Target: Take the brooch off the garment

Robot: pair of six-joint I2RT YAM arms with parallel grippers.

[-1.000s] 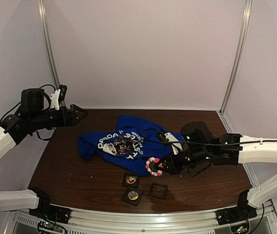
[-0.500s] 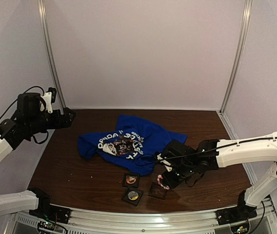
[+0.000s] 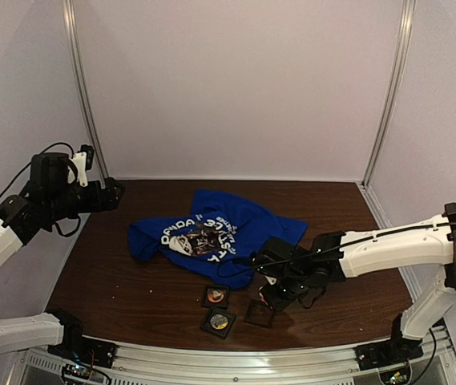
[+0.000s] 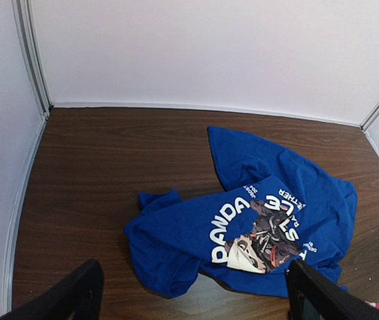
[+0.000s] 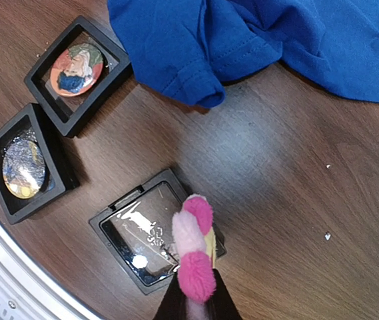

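The brooch (image 5: pixel 192 250), a short row of fluffy pink and pale-pink balls, is off the garment (image 5: pixel 276 40) and is pinched at its lower end by the right gripper (image 5: pixel 196 301), whose jaws are pressed tight around it. In the right wrist view its long axis runs straight out from the jaws, leaning slightly left, and its free end points toward the far edge of an empty black box (image 5: pixel 130 197) lying open on the table (image 5: pixel 296 200).

The brooch is seen over the right corner of that box, with the rest of the box lying left of the jaws. Whether the brooch touches the box cannot be told.

The removal itself is judged done. The coming move is judged to turn on shifting the brooch a little left over the middle of the box, then lowering and releasing it.

Just beyond the empty box are the box with the orange oval (image 5: pixel 51 50) and the box with the dark oval (image 5: pixel 4 131). The blue garment is crumpled behind them, and its hem lies near the empty box without touching it.

The left gripper (image 3: pixel 118 193) is held well apart at the far left, jaws spread wide and holding nothing, so the right arm is much the nearer.
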